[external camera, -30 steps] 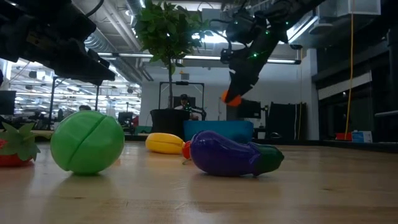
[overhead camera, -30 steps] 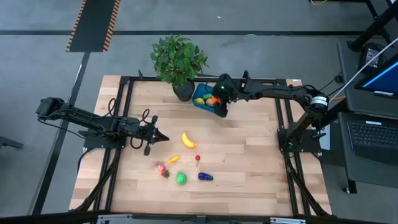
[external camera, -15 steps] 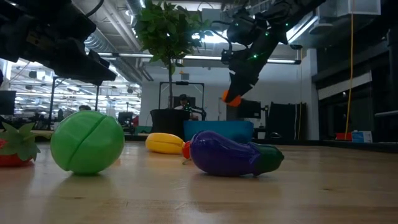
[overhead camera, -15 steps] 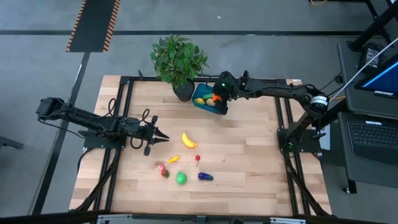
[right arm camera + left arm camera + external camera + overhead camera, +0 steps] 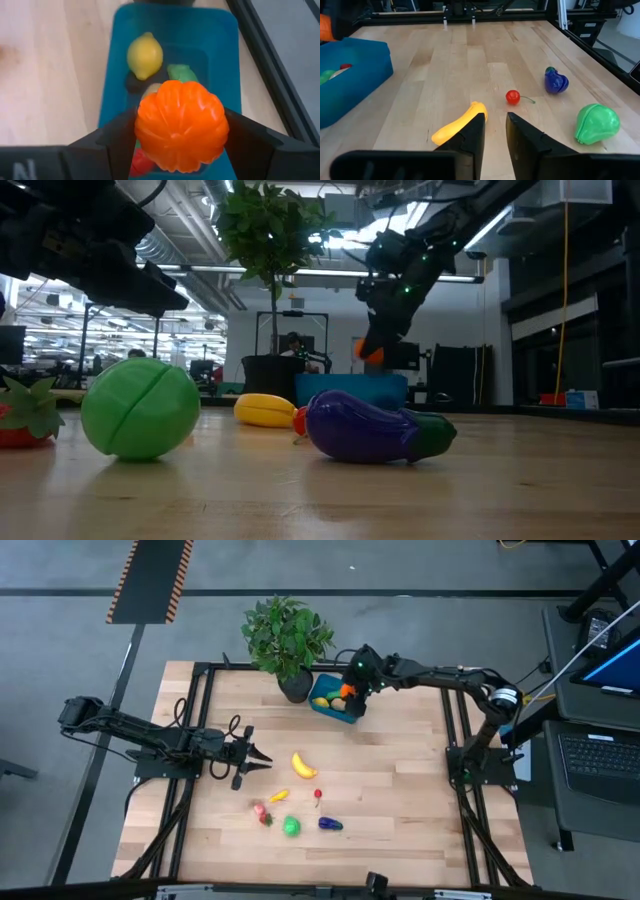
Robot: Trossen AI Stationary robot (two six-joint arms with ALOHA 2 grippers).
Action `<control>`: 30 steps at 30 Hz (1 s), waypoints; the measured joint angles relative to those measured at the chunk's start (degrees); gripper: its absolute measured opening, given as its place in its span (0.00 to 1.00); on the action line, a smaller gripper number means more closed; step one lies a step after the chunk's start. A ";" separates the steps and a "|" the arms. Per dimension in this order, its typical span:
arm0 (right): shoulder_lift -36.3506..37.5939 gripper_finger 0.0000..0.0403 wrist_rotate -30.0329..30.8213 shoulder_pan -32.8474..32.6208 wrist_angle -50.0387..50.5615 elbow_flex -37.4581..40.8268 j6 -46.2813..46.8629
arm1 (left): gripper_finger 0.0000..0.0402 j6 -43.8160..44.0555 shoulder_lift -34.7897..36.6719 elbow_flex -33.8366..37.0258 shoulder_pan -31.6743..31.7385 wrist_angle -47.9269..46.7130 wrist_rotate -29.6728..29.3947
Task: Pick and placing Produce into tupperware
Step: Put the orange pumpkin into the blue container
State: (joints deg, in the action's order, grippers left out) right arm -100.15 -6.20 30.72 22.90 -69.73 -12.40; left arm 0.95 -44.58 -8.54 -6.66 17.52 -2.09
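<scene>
My right gripper (image 5: 349,694) is shut on an orange toy fruit (image 5: 181,125) above the teal tupperware (image 5: 318,705), which holds a lemon (image 5: 145,56), a green piece (image 5: 182,73) and a red piece. On the table lie a banana (image 5: 303,765), a cherry (image 5: 318,794), a purple eggplant (image 5: 330,824), a green fruit (image 5: 291,827), a red piece (image 5: 262,812) and a small orange-yellow piece (image 5: 279,796). My left gripper (image 5: 262,755) hangs at the table's left, short of the banana (image 5: 457,127), its fingers a little apart with nothing between them. My right gripper pinches the orange fruit between its two fingers, one on each opposite side (image 5: 141,125). The fingers slant down from the table's right side. The fruit (image 5: 370,350) hangs clear above the tupperware's inside.
A leafy potted plant (image 5: 285,635) stands at the far edge, right beside the tupperware's left end. Black frame rails (image 5: 452,730) run along the table's sides. Bare wood lies on the table's right half, near the front.
My right gripper has carried the orange fruit a little toward the table's far edge and down, over the tupperware. My left gripper has stayed in place and its fingertips have parted slightly.
</scene>
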 joint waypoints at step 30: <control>-6.12 0.62 -4.52 1.45 -13.12 0.04 -0.04 | 0.08 0.11 0.02 0.00 0.00 0.02 -0.07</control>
State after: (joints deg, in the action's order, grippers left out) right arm -106.27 -10.72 32.17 9.77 -69.69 -12.44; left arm 1.06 -44.56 -8.54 -6.66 17.54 -2.15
